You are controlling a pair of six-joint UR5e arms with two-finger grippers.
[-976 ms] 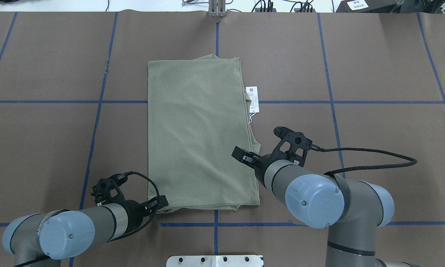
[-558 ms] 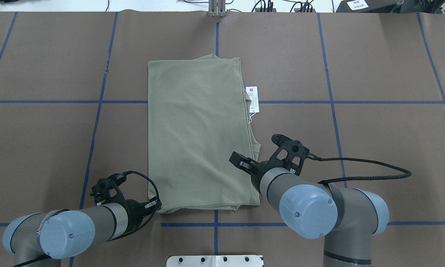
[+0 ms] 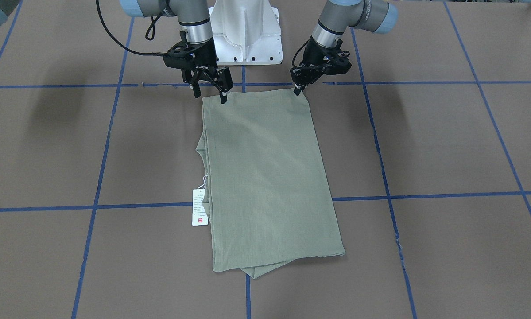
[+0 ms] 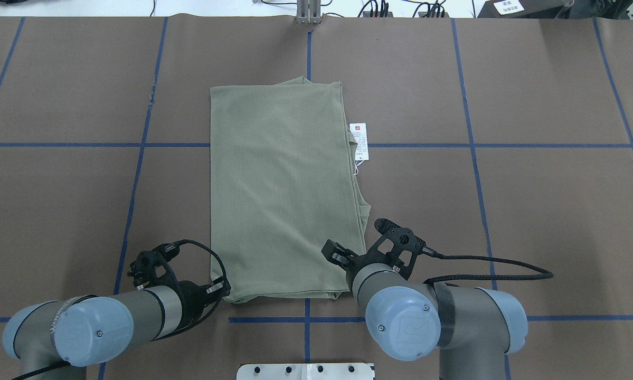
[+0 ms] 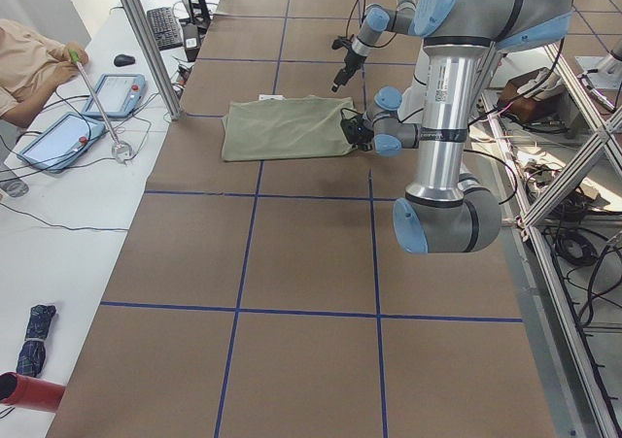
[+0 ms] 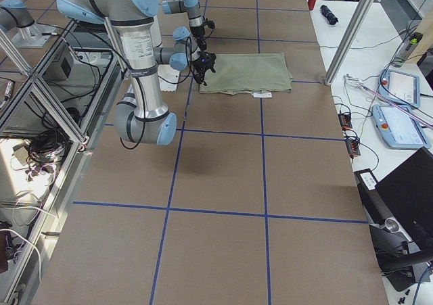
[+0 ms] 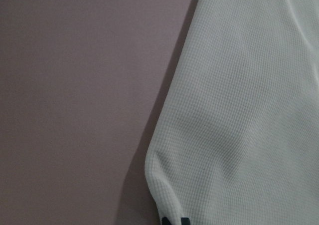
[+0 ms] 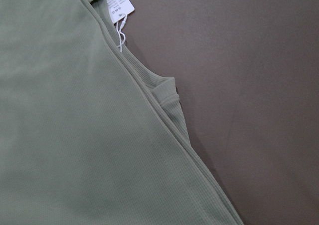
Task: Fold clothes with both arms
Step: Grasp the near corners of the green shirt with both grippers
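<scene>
Only the right arm has shifted: the right fingers (image 4: 333, 255) have drawn back along the shirt's (image 4: 282, 184) right edge toward its near-right corner, and the left fingers (image 4: 220, 289) have closed at the near-left corner. From the front, the right fingers stand spread, one tip over the cloth and one off it, holding nothing. The left fingers are pinched on the shirt's corner, the knit puckering toward them in the left wrist view. The shirt lies folded into a long rectangle on the brown tabletop (image 4: 506, 211), its white hang tag (image 4: 359, 141) sticking out beside the right edge.
</scene>
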